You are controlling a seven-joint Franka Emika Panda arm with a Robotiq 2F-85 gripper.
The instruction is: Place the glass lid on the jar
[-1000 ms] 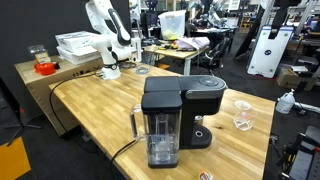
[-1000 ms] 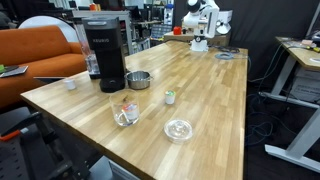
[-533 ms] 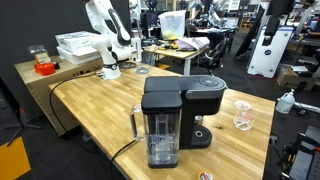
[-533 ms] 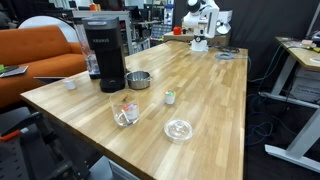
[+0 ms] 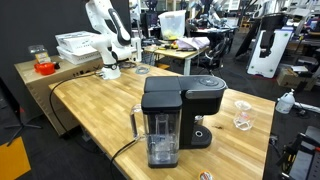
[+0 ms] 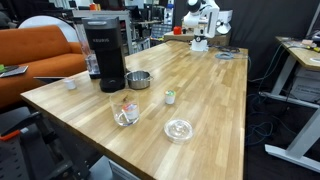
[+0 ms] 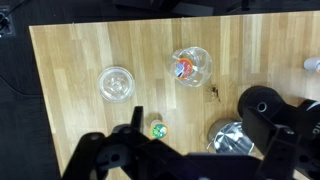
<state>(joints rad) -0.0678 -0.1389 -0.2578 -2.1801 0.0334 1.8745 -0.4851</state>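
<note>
On the wooden table [image 6: 215, 90], the glass lid [image 7: 116, 83] lies flat near the jar [image 7: 190, 66], not touching. The gripper [image 7: 140, 152] hovers high above; it is released, wide open.

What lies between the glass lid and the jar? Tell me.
Bare tabletop only; the wrist view shows nothing between the glass lid and the jar.

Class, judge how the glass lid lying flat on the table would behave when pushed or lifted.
The glass lid looks thin, clear, rigid: probably brittle and slippery. Lying flat on the table, it would likely slide, not roll.
</note>
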